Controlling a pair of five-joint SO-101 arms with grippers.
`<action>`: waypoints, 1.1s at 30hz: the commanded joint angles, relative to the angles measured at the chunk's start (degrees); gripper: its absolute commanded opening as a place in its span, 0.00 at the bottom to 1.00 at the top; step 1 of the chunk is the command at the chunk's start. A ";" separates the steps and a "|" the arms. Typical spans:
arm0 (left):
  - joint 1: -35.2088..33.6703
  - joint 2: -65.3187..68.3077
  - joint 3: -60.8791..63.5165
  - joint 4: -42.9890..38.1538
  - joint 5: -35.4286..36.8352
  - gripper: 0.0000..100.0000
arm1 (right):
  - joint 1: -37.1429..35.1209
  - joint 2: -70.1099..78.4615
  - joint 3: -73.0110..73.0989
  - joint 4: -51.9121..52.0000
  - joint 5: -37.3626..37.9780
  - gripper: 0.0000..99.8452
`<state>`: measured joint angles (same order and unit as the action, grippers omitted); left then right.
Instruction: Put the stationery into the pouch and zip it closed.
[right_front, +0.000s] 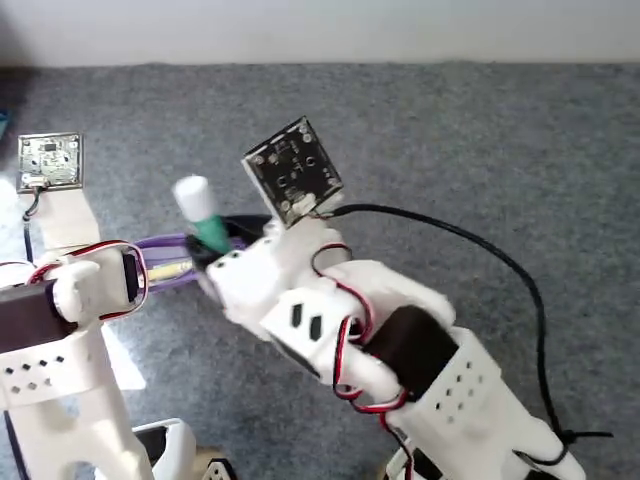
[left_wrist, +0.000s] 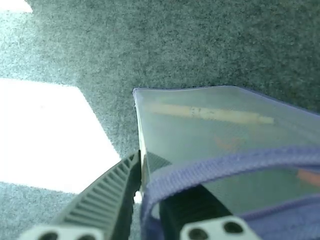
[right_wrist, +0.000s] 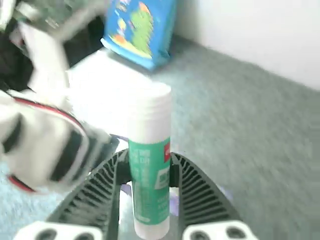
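Observation:
A glue stick (right_front: 202, 212) with a green body and white cap stands tilted in my right gripper (right_front: 222, 250), which is shut on it; in the right wrist view the glue stick (right_wrist: 149, 175) sits upright between the ribbed fingers (right_wrist: 102, 192). The translucent pouch (left_wrist: 220, 135) with purple zip trim is held up off the grey carpet, a pale pencil-like stick (left_wrist: 210, 113) inside it. My left gripper (left_wrist: 145, 200) is shut on the pouch's edge. From above, the pouch (right_front: 160, 243) shows between the two arms, just below the glue stick.
A patch of bright light falls on the carpet beside the pouch. A blue printed package (right_wrist: 140, 30) leans at the wall behind. The left arm's body (right_wrist: 50, 145) stands close beside the right gripper. Open carpet (right_front: 480, 150) lies to the right.

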<state>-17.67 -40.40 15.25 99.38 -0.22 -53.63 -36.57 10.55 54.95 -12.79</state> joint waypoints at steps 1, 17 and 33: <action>0.18 0.09 -0.66 -0.18 0.88 0.01 | -1.63 0.66 1.58 -11.21 -0.79 0.01; -0.09 0.09 -0.66 -0.18 0.88 0.01 | -1.27 8.31 19.16 -33.01 -0.70 0.01; 0.09 0.09 -0.66 -0.26 0.88 0.01 | -0.66 -5.23 24.97 -16.48 -0.62 0.01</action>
<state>-17.41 -40.40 15.25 99.38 -0.22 -54.95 -39.21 34.02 36.22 -13.23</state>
